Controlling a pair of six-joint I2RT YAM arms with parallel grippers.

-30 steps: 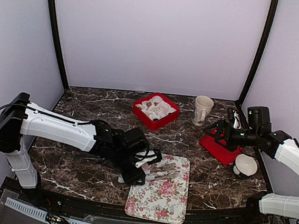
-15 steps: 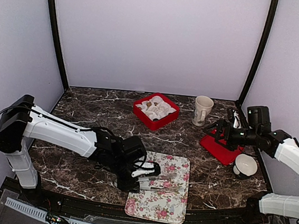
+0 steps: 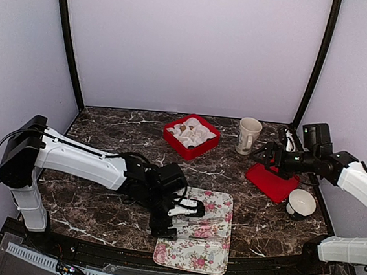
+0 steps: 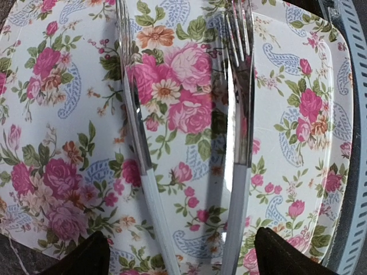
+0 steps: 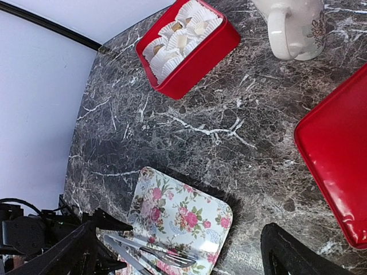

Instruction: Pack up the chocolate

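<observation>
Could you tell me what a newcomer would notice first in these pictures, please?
The rose-patterned rectangular tray at the front centre stands out, with a pair of silver metal tongs lying on it and the left hand open above them. Farther back sits a bright red square box of white crinkled paper cups, a few holding small chocolate pieces.

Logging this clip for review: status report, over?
Left tool open, over tongs on floral tray. Right tool open, empty. Chocolate in red box, neither tool near. Mug beside box.
</observation>
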